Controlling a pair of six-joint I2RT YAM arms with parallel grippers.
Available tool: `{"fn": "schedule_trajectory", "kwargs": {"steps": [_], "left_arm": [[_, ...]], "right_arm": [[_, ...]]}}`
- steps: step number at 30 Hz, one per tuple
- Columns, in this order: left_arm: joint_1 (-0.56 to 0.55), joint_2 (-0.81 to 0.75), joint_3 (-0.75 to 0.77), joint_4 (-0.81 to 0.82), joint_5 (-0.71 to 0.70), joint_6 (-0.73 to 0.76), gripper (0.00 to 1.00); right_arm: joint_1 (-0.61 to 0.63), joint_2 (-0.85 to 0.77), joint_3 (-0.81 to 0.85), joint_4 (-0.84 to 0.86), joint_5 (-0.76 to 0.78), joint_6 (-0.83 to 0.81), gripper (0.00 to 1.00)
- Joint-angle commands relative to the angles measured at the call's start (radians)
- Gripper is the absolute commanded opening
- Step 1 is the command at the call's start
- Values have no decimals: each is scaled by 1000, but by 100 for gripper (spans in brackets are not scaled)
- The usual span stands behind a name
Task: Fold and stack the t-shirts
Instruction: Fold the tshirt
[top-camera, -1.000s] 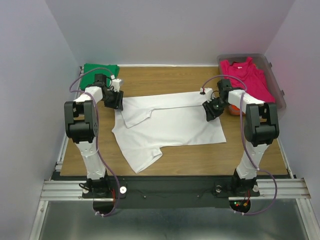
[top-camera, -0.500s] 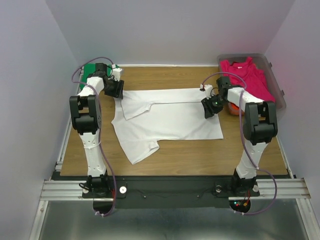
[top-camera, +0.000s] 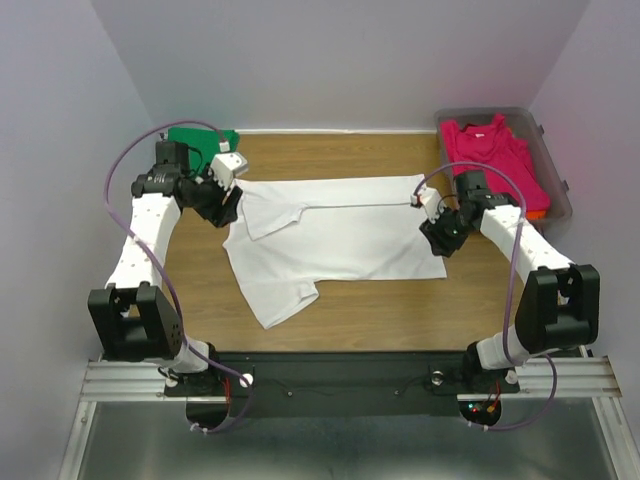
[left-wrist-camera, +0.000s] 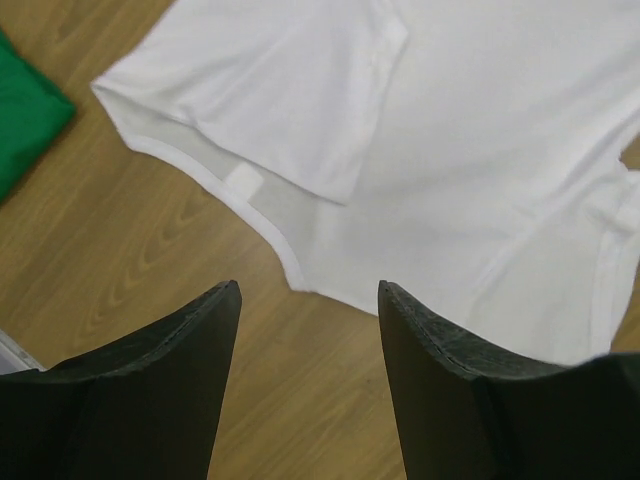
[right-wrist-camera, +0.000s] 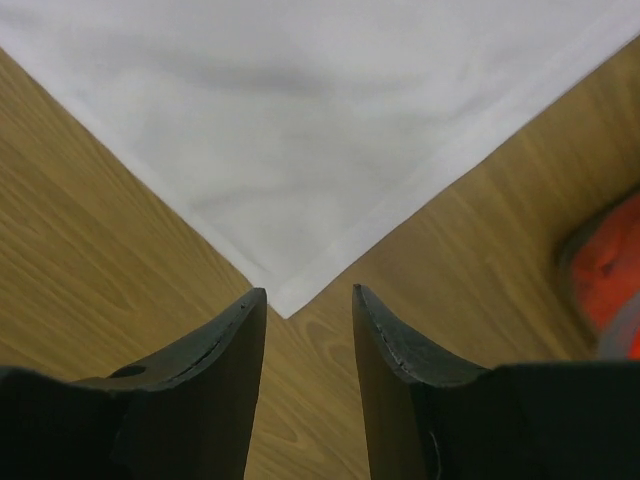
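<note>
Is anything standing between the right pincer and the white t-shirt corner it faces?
Nothing visible does. The right pincer hangs open directly over the corner of the white t-shirt, with only the wooden table around it.

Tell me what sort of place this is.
Probably a robotics lab cell: plain walls box in a wooden table, left arm and right arm are mounted on a metal rail, and a white t-shirt lies spread out.

Cut off, blurred
Green t-shirt (left-wrist-camera: 25, 120) cut by the left edge; orange t-shirt (right-wrist-camera: 610, 265) blurred, cut by the right edge.
</note>
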Motion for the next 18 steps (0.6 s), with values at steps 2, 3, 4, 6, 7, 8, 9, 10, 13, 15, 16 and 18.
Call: {"fn": "schedule_trajectory", "kwargs": {"steps": [2, 3, 4, 6, 7, 8, 9, 10, 13, 15, 16, 18], "left_arm": [[-8, -70, -192, -70, 7, 112, 68], [-10, -81, -230, -67, 9, 115, 68], [-11, -101, -249, -67, 9, 116, 68], [-19, -116, -289, -65, 7, 118, 68], [-20, -131, -300, -64, 4, 119, 68], [-22, -139, -309, -59, 3, 119, 68], [-26, -147, -319, -58, 3, 121, 68], [-29, -162, -338, -56, 0, 127, 69], [-40, -181, -376, -47, -17, 136, 69], [-40, -191, -405, -44, -20, 151, 69], [-68, -203, -418, -45, -26, 159, 69], [-94, -220, -445, -49, -34, 197, 69]], "right_arm": [[7, -16, -110, 26, 82, -99, 45], [13, -26, -150, 43, 90, -104, 45], [13, -29, -167, 58, 98, -115, 45], [16, -26, -205, 95, 110, -122, 45], [16, -21, -215, 106, 112, -124, 45], [18, -15, -221, 118, 116, -128, 45], [19, -10, -225, 121, 119, -130, 44], [18, -7, -238, 129, 119, -133, 44], [21, 13, -258, 157, 128, -142, 44], [21, 31, -267, 172, 131, -145, 44], [22, 37, -270, 176, 133, -145, 43], [25, 45, -287, 189, 141, -148, 40]]}}
